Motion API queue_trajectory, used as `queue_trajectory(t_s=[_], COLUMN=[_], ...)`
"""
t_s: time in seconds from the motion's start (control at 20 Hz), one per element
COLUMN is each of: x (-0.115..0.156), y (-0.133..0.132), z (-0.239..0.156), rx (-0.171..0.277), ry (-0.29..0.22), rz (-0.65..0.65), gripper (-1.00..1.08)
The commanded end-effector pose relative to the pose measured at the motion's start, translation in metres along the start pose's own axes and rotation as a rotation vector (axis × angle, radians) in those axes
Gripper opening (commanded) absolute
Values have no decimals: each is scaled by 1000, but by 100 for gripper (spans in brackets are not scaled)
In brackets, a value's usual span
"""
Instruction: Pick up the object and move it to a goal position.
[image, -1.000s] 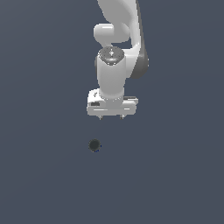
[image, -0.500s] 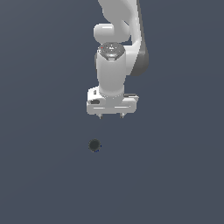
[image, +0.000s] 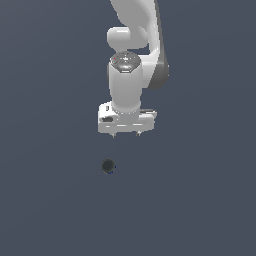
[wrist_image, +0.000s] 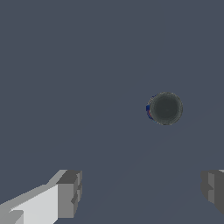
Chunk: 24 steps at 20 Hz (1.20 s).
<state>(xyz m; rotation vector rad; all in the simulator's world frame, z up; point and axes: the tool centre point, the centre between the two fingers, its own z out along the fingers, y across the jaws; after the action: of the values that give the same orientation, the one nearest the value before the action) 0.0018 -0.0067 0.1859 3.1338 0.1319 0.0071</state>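
Note:
The object (image: 108, 166) is a tiny dark grey-black round lump with a blue speck at its edge, lying on the flat grey floor. In the wrist view the object (wrist_image: 165, 108) shows as a dark disc with a blue and red sliver at one side. My white gripper (image: 125, 134) points straight down, above the object and a little to the exterior view's right of it. It is open and empty. In the wrist view my gripper (wrist_image: 142, 192) has its two grey fingertips (wrist_image: 70, 192) wide apart, with the object beyond them, not between them.
My gripper has drifted slightly toward the exterior view's left and a little lower. The object has not moved.

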Motion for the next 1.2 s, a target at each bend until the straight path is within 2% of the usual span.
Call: queue_trajectory(t_s=[0.0, 1.15], x=[3, 50], y=[4, 80], z=[5, 107], rx=[-1, 3], ry=[-1, -4], rz=[-21, -407], gripper=[100, 100])
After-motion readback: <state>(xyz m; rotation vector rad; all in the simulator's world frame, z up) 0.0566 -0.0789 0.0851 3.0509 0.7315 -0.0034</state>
